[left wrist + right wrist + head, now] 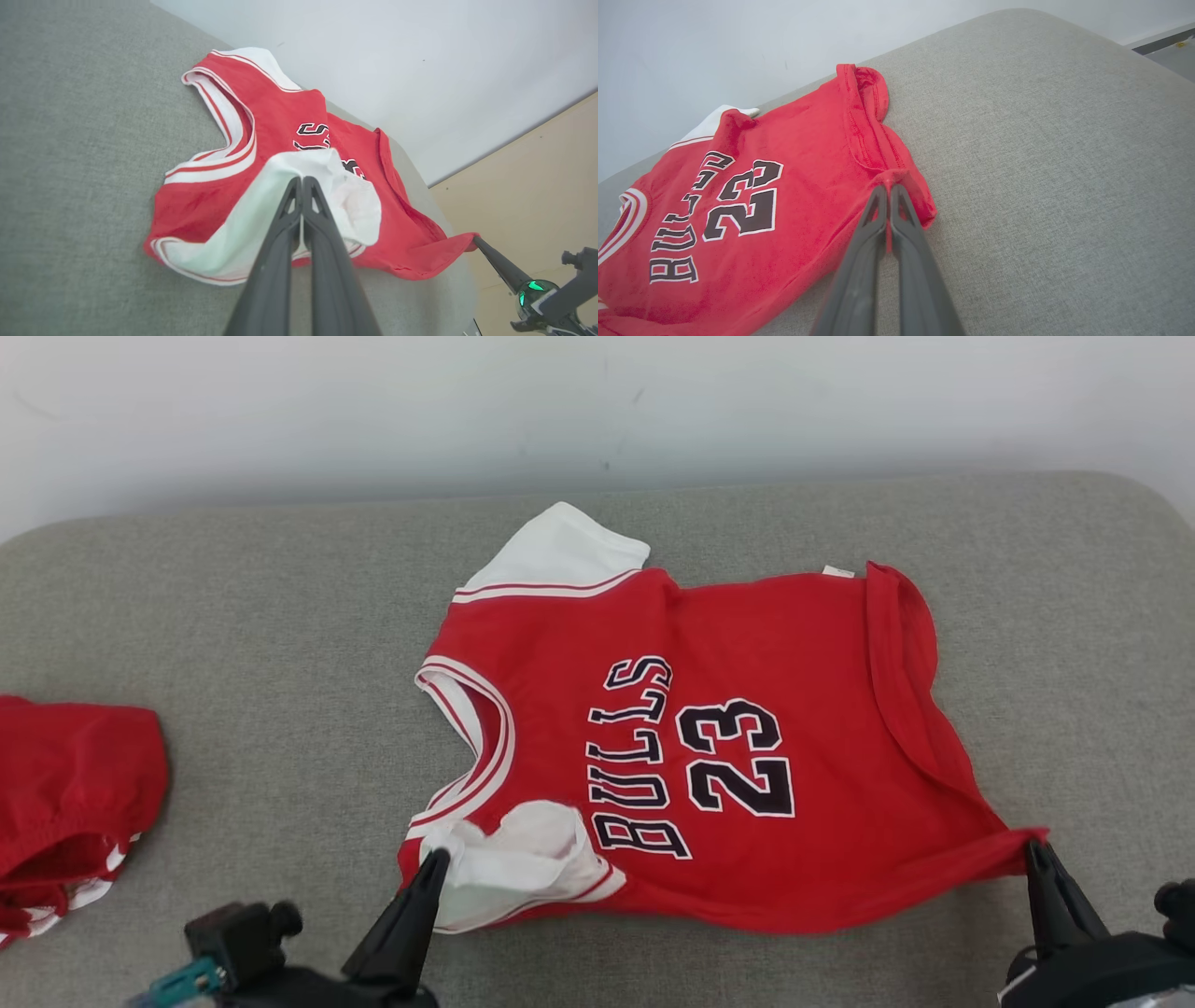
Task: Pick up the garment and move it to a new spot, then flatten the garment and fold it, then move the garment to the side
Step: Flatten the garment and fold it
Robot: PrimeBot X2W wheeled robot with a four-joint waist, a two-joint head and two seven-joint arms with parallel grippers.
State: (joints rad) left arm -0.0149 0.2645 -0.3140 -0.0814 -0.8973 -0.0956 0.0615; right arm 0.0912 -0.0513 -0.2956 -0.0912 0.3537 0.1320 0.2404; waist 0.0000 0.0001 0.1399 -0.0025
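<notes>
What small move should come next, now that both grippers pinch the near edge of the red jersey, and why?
Probably draw the left gripper slightly outward, away from the right gripper. The red Bulls 23 jersey lies nearly flat on the grey fabric surface, but its near white sleeve is still bunched.

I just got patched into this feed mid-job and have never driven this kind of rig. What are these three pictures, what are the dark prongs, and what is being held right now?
The wide picture is from the camera on the robot's head, looking down at a grey padded surface. The other two come from cameras on its wrists, each looking along that arm's own two long dark fingers.

A red Bulls 23 jersey lies spread out, printed side up. The left gripper is shut on the jersey's white sleeve, which is bunched up. The right gripper is shut on the jersey's bottom corner, pulled out to a point. Both pinch the near edge.

Another red garment sits crumpled at the far left, untouched.
</notes>
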